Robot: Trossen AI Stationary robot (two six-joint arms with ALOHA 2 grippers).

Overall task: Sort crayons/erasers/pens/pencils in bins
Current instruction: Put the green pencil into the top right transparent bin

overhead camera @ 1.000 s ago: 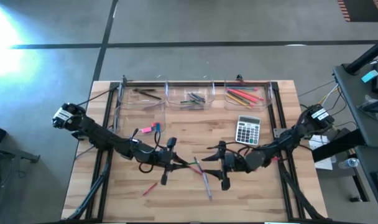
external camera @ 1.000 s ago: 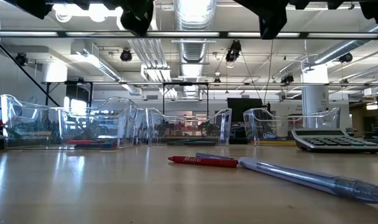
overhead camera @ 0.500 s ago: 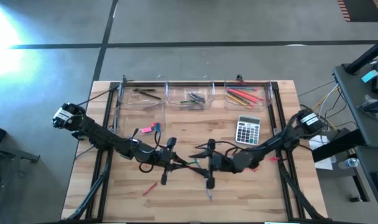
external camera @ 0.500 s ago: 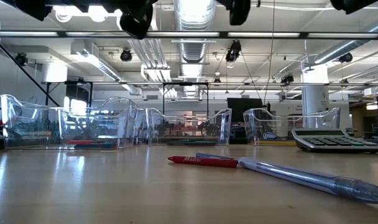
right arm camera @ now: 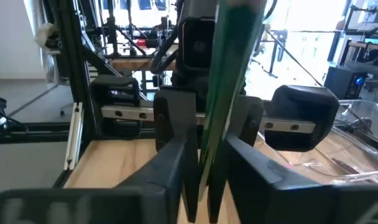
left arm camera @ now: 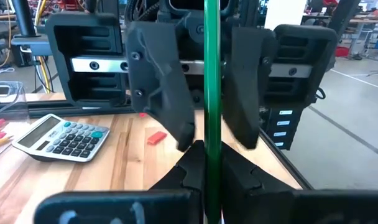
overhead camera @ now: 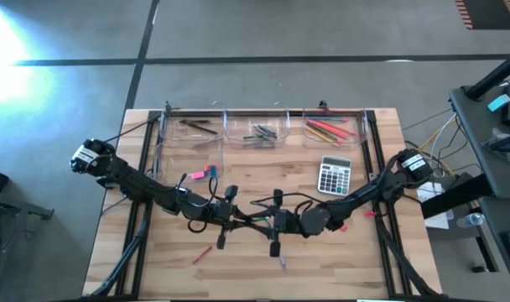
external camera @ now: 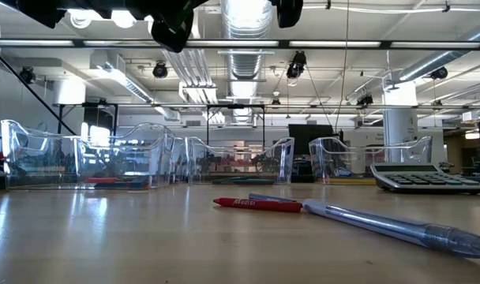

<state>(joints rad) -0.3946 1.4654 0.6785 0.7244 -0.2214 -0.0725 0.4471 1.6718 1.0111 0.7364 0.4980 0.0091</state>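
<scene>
The wooden table (overhead camera: 263,189) stands on a grey concrete floor (overhead camera: 263,92); beyond it, the low view shows a workshop ceiling with ducts and lights. Three clear bins (overhead camera: 259,127) line the far edge, holding pencils (overhead camera: 326,128) and other sticks. A calculator (overhead camera: 334,175) lies near the right bin. Pink and blue erasers (overhead camera: 201,174) sit left of centre. A red crayon (external camera: 256,203) and a pen (external camera: 390,225) lie loose near the front. Above mid-table, the left gripper (overhead camera: 231,220) is clamped on a green pencil (left arm camera: 211,93); the right gripper (overhead camera: 272,224) faces it, fingers closing around the same pencil.
</scene>
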